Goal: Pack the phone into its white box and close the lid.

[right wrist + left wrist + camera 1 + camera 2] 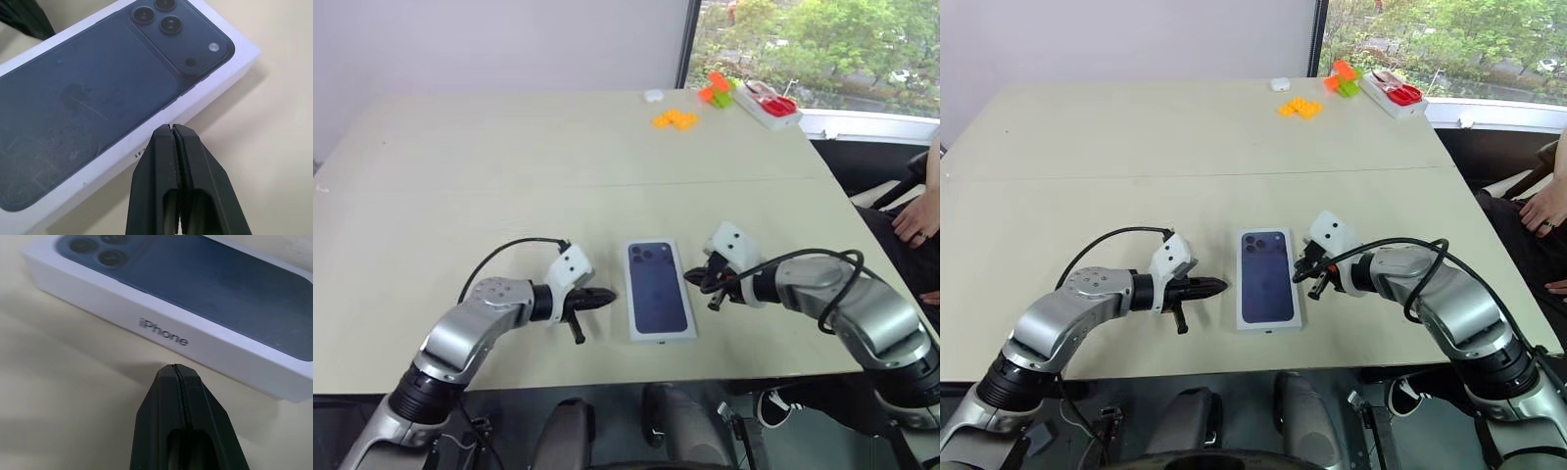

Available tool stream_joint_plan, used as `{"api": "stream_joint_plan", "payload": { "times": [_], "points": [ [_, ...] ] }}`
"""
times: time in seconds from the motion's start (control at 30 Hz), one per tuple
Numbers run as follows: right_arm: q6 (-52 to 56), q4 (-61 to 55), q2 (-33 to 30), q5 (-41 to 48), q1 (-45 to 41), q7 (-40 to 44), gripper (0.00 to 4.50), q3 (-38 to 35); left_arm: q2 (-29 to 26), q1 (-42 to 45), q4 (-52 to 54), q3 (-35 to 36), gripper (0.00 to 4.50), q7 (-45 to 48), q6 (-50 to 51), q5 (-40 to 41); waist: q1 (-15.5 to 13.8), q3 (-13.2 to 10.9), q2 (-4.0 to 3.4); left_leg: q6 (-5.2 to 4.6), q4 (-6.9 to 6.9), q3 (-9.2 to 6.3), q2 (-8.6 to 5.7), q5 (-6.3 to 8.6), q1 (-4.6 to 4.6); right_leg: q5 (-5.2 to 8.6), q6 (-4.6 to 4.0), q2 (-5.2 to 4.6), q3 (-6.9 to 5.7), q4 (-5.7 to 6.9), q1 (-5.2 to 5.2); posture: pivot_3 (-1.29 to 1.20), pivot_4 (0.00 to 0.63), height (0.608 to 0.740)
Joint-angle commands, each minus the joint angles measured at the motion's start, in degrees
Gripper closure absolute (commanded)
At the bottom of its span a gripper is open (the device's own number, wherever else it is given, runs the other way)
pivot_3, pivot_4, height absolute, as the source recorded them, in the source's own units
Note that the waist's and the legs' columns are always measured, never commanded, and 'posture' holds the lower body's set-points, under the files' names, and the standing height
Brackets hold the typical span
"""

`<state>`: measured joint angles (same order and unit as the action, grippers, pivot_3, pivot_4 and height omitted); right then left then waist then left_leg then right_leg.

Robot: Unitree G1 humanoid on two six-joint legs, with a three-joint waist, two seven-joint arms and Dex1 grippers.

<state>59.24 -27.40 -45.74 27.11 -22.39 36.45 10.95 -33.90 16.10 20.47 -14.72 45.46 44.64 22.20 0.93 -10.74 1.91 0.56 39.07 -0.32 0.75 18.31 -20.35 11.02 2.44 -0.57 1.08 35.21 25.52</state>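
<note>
The lid (658, 287), white with a dark blue phone picture on top, lies flat near the table's front edge, covering the white box beneath it. The phone itself is hidden. My left gripper (610, 294) is shut and empty, its tip just left of the lid's long side, a small gap away, where "iPhone" is printed (164, 332). My right gripper (697, 278) is also shut and empty. Its tip sits close to the lid's right edge near the camera end (181, 29). Whether it touches I cannot tell.
At the back right stand a red-and-white tray (766, 103), orange and green blocks (674, 118) and a small white object (653, 95). A person's hand (915, 220) rests past the table's right edge. The table's front edge runs just below the lid.
</note>
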Motion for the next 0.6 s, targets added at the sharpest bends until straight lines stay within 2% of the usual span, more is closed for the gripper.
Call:
{"api": "stream_joint_plan", "payload": {
  "times": [0.03,0.3,0.47,0.6],
  "points": [
    [-0.47,-1.96,-0.12,-0.51,0.21,0.32,4.42,-0.62,0.05,0.96,1.33,0.13,4.5,-0.1,-0.23,-0.19,0.05,0.0,0.0,0.0,0.0,0.0,0.0,0.0,0.0,0.0,0.0,0.0,0.0,0.0,0.0,0.0,0.15,0.734],
    [-2.0,-3.22,-0.45,-2.58,2.35,0.76,4.42,1.45,-0.59,0.84,1.16,1.13,4.5,0.41,-0.47,-0.25,0.03,-0.01,-0.01,0.0,0.0,0.03,-0.03,0.0,-0.01,0.0,0.0,-0.08,0.06,-0.03,0.0,0.0,0.15,0.734],
    [-2.82,-4.57,-2.73,-1.76,2.72,2.67,4.42,-2.83,-0.51,1.9,0.71,8.65,4.5,0.45,1.14,4.51,0.0,-0.03,-0.03,0.0,0.0,0.01,0.0,0.0,-0.02,0.0,0.0,-0.03,0.0,-0.03,0.02,0.0,0.15,0.734],
    [-5.23,-7.41,-4.45,1.25,4.96,6.98,4.42,-6.77,0.62,3.84,0.81,10.15,4.5,-0.26,1.82,5.87,-0.23,-0.04,-0.06,0.0,0.0,0.0,-0.03,0.0,-0.03,0.01,0.01,-0.05,-0.02,-0.04,0.0,0.0,0.15,0.734]
  ]
}}
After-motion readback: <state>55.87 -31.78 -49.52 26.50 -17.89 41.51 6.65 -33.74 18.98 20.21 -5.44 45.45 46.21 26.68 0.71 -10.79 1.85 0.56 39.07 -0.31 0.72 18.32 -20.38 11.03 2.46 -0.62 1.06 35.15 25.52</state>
